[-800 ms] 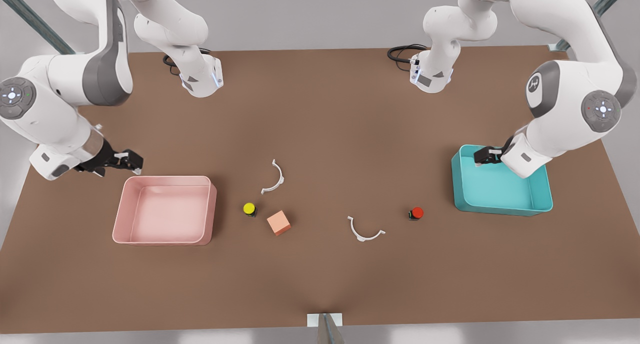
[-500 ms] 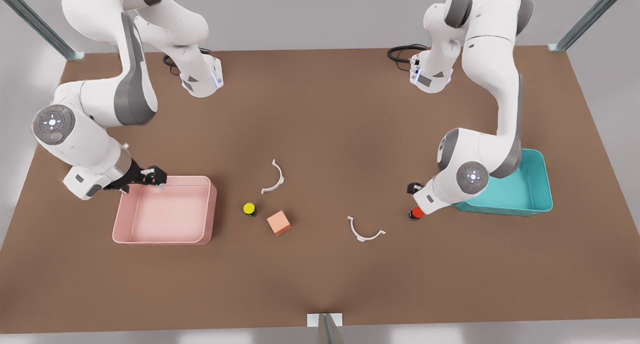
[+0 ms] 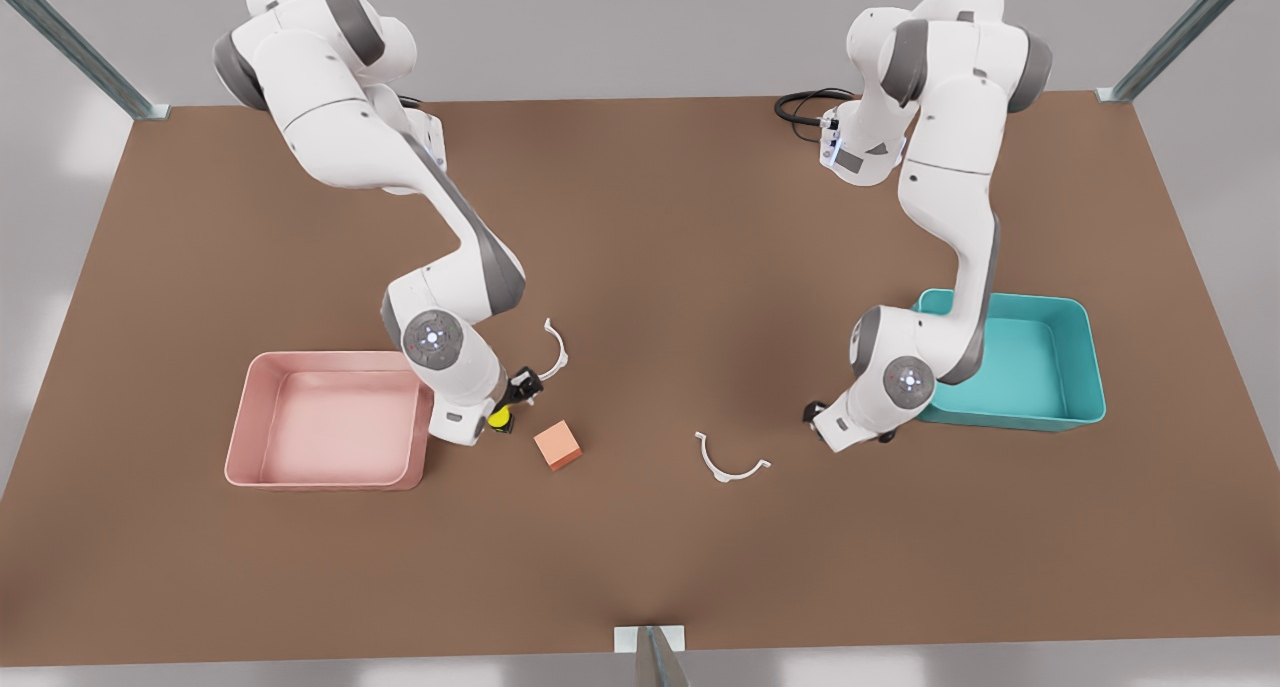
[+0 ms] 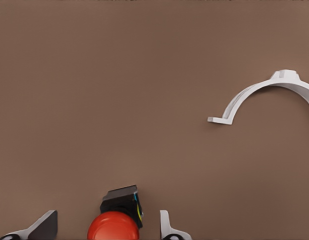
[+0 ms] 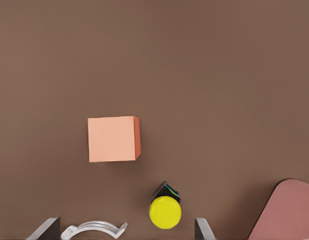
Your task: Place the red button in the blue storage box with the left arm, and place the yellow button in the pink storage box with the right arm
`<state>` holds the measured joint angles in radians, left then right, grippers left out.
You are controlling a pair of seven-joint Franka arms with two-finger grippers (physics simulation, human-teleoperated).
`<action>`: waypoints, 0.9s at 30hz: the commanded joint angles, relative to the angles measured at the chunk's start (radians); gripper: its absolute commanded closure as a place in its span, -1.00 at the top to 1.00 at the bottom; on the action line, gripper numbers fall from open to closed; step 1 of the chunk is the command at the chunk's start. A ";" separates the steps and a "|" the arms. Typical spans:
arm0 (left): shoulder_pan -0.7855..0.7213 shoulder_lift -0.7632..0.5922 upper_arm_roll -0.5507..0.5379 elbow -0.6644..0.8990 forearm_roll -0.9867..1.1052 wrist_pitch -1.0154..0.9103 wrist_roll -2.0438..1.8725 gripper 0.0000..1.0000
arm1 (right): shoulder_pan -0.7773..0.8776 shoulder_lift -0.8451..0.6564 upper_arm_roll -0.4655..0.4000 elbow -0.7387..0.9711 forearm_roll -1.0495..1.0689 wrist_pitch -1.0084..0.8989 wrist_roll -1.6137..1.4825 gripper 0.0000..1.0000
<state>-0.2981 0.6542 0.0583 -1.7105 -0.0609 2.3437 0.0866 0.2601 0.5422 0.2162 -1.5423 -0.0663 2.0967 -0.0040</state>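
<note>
The red button (image 4: 113, 227) stands on the brown table between the spread fingers of my left gripper (image 4: 105, 231), which is open and not touching it. In the front view that gripper (image 3: 815, 413) is low beside the blue storage box (image 3: 1040, 367), and the arm hides the red button. The yellow button (image 5: 165, 212) sits between the fingers of my open right gripper (image 5: 125, 231), nearer one finger, untouched. In the front view the yellow button (image 3: 497, 419) peeks out under the right gripper (image 3: 520, 389), just right of the pink storage box (image 3: 330, 422). Both boxes hold nothing.
A salmon-orange cube (image 3: 558, 444) lies just right of the yellow button in the front view, and above and left of it in the right wrist view (image 5: 113, 139). Two white curved clips lie on the table, one (image 3: 548, 355) behind the right gripper, one (image 3: 730, 463) left of the left gripper (image 4: 264, 97) in the front view.
Both arms swung from over their boxes toward the table's middle and came down: the right gripper over the yellow button, the left over the red button. The objects have not moved.
</note>
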 commanded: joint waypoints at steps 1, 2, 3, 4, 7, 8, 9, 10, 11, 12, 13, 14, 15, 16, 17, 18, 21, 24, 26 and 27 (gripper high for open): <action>0.001 0.021 0.000 0.002 0.001 0.092 0.048 1.00 | -0.005 0.001 0.003 -0.031 0.002 0.057 -0.068 1.00; 0.004 0.030 0.000 -0.003 0.000 0.094 0.048 1.00 | -0.007 0.004 0.003 -0.038 0.003 0.054 -0.062 1.00; 0.013 0.032 0.000 -0.018 0.001 0.094 0.053 1.00 | -0.025 0.004 0.003 -0.053 0.003 0.055 -0.063 1.00; 0.011 0.032 0.000 -0.032 0.001 0.094 0.053 1.00 | -0.027 0.004 0.003 -0.064 0.003 0.055 -0.063 1.00; 0.010 0.032 0.000 -0.038 0.000 0.092 0.047 0.51 | -0.059 -0.002 0.005 -0.111 0.002 0.055 -0.070 1.00; 0.010 0.032 0.000 -0.038 -0.001 0.092 0.047 0.40 | -0.065 -0.004 0.005 -0.133 0.002 0.055 -0.070 1.00; 0.010 0.032 0.000 -0.037 -0.001 0.092 0.047 0.40 | -0.065 -0.004 0.005 -0.150 0.002 0.057 -0.070 1.00; 0.010 0.032 0.000 -0.037 -0.001 0.092 0.047 0.36 | -0.064 -0.002 0.005 -0.159 0.000 0.066 -0.070 1.00; 0.010 0.032 0.000 -0.035 -0.001 0.092 0.045 0.28 | -0.064 -0.002 0.005 -0.191 0.000 0.124 -0.070 1.00; 0.011 0.032 0.000 -0.035 -0.001 0.092 0.045 0.17 | -0.065 -0.001 0.005 -0.208 0.000 0.166 -0.070 1.00; 0.011 0.030 0.000 -0.035 -0.001 0.089 0.045 0.09 | -0.065 0.001 0.005 -0.208 0.002 0.184 -0.070 1.00; 0.013 0.030 0.000 -0.035 -0.001 0.089 0.045 0.01 | -0.065 0.001 0.005 -0.208 0.000 0.187 -0.070 1.00; 0.013 0.030 0.000 -0.035 -0.001 0.089 0.045 -0.01 | -0.067 0.002 0.005 -0.208 0.000 0.189 -0.070 1.00; 0.013 0.027 0.000 -0.034 -0.001 0.085 0.044 -0.02 | -0.067 0.010 0.005 -0.208 0.000 0.224 -0.070 1.00; 0.013 0.022 0.000 -0.032 -0.001 0.075 0.042 -0.02 | -0.070 0.013 0.003 -0.206 -0.001 0.249 -0.070 1.00; 0.013 0.005 0.002 -0.026 -0.001 0.036 0.042 -0.02 | -0.074 0.016 0.000 -0.203 -0.001 0.255 -0.070 1.00; 0.063 -0.100 0.002 -0.005 0.000 -0.127 0.077 -0.02 | -0.081 0.028 0.000 -0.205 -0.001 0.273 -0.068 1.00; 0.229 -0.203 0.002 0.002 -0.001 -0.300 0.373 -0.02 | -0.074 0.045 0.003 -0.208 -0.001 0.272 -0.065 1.00; 0.344 -0.217 0.003 0.002 -0.001 -0.359 0.596 -0.02 | -0.074 0.045 0.003 -0.222 -0.001 0.272 -0.067 1.00; 0.379 -0.222 0.003 0.000 -0.001 -0.395 0.663 -0.02 | -0.074 0.048 0.003 -0.231 -0.001 0.275 -0.068 1.00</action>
<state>0.0529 0.4345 0.0618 -1.7122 -0.0571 2.1302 0.2377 0.1858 0.5924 0.2191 -1.7688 -0.0691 2.3496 -0.0527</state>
